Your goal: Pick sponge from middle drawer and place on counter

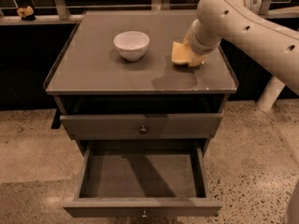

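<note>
The pale-yellow sponge [179, 54] is at the tip of my gripper [190, 58], over the right part of the grey counter [93, 73], to the right of the white bowl. The gripper is opening at the sponge and is mostly hidden behind my cream wrist. A dark patch lies on the counter just in front of the sponge. The middle drawer [140, 176] is pulled out at the bottom front, and its dark floor is bare.
A white bowl [131, 44] stands on the counter left of centre. A closed knobbed drawer front [142, 126] is above the open drawer. My arm [261, 27] reaches in from the upper right. A white post [270, 93] stands right of the cabinet. The floor is speckled.
</note>
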`<state>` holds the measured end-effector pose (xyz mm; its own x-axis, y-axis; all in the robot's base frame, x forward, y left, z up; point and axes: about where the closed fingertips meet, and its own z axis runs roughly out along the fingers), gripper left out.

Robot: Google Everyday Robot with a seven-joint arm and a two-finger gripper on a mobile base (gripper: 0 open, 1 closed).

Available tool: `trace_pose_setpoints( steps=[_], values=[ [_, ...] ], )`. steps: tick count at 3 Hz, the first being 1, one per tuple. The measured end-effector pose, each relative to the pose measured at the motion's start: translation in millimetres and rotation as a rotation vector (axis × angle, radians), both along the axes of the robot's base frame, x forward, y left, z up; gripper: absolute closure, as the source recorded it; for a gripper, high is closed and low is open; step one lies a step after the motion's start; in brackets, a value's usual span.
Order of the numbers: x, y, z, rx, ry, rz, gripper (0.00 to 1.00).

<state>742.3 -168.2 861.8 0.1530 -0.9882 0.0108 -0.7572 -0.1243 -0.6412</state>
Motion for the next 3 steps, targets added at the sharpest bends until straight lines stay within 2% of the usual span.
trace_pose_setpoints(
  steps=[1, 2, 3],
  values=[
    [0.0, 0.0, 0.0, 0.000, 0.000, 0.000, 0.13],
    [0.0, 0.1, -0.1, 0.000, 0.000, 0.000, 0.00],
    [0.0, 0.1, -0.1, 0.000, 0.000, 0.000, 0.00]
  ],
)
